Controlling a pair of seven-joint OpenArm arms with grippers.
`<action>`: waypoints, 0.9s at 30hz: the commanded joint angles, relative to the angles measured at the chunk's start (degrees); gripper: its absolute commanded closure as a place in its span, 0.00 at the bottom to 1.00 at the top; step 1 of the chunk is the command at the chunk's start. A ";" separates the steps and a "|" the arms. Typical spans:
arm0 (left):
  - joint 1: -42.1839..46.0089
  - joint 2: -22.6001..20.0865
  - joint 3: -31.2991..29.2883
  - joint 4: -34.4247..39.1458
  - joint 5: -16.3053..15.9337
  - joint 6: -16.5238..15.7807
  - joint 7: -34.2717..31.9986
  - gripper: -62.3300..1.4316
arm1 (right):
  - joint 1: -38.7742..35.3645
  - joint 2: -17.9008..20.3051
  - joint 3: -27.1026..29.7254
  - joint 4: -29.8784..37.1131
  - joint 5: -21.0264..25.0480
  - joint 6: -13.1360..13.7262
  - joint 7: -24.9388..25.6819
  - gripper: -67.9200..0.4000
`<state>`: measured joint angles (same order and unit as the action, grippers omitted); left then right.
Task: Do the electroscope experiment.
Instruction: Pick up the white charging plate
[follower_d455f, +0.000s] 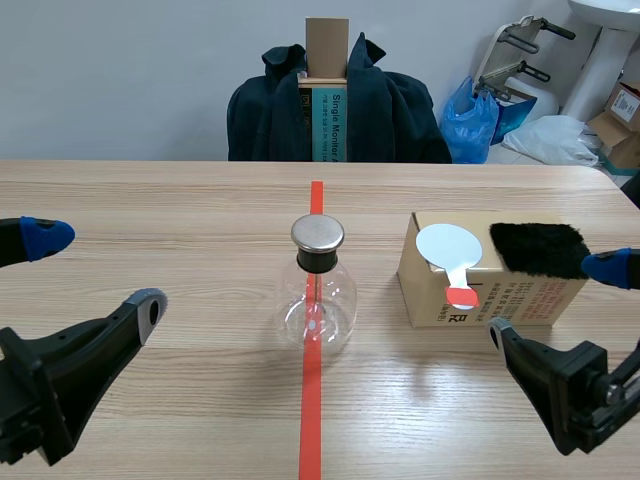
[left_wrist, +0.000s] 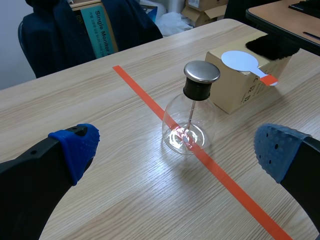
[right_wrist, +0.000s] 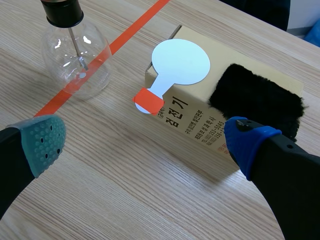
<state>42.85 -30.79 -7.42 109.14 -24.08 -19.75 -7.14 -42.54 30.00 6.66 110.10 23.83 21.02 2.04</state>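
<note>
A glass flask electroscope (follower_d455f: 316, 295) with a round metal cap stands on the red tape line at mid table; it also shows in the left wrist view (left_wrist: 190, 120) and the right wrist view (right_wrist: 75, 52). To its right a cardboard box (follower_d455f: 480, 295) carries a white round paddle with a red handle tip (follower_d455f: 449, 250) and a black fur piece (follower_d455f: 535, 248). The paddle (right_wrist: 177, 65) and fur (right_wrist: 257, 100) lie ahead of my right gripper (right_wrist: 145, 145), which is open. My left gripper (left_wrist: 177, 147) is open too, short of the flask. Both grippers hold nothing.
Behind the table's far edge stands a chair draped with a dark jacket (follower_d455f: 340, 100) and a tall box. Blue bags and cartons (follower_d455f: 520, 110) sit at the back right. Bare wood surrounds the flask and box.
</note>
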 joint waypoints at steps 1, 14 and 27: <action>-0.17 0.33 0.33 1.16 -0.17 -0.13 -0.81 0.00 | 0.79 0.61 0.57 0.61 0.66 -0.20 0.87 0.00; -0.17 0.46 0.33 1.16 -0.15 -0.13 -0.81 0.00 | 0.79 0.61 0.57 0.59 0.61 -0.68 1.33 0.00; -0.17 0.46 0.33 1.16 -0.13 -0.13 -0.79 0.00 | 0.79 0.61 0.57 0.63 -11.87 -1.25 6.86 0.00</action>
<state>42.85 -30.76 -7.42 109.14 -24.03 -19.75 -7.14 -42.54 30.00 6.66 110.10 12.40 20.32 7.90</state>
